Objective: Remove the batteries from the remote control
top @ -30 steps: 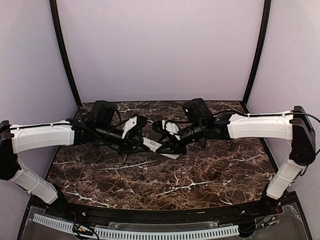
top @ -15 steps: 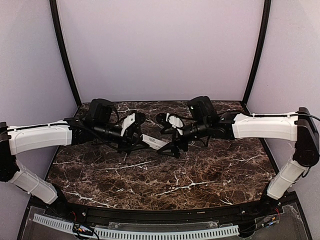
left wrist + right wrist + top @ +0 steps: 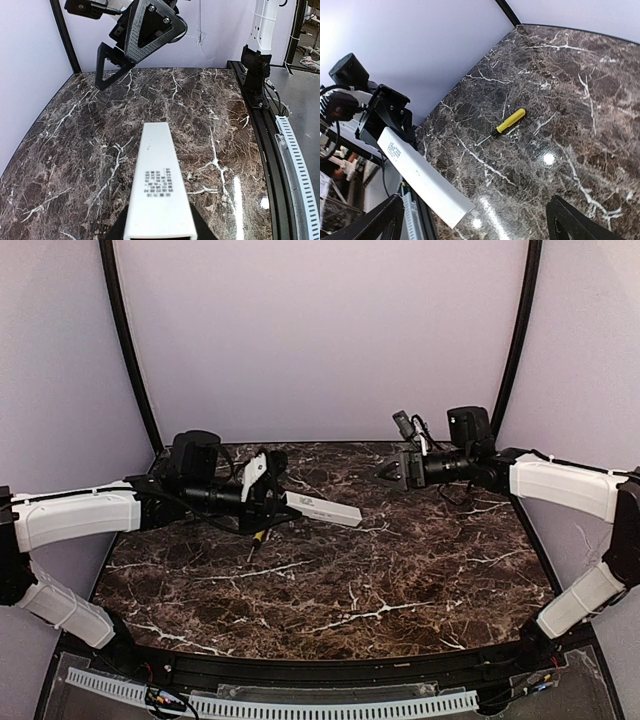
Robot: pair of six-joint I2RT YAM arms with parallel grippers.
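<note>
Between left fingers: remote control clamped; right fingers spread, distant.

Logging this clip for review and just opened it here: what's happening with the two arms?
The left gripper is shut on one end of the white remote control, holding it out above the marble table. The right gripper hangs open off to the side, touching nothing. A yellow-handled screwdriver lies on the table. No batteries are in view.

High rear view overlooks table; opposed wrist views share the remote control.
</note>
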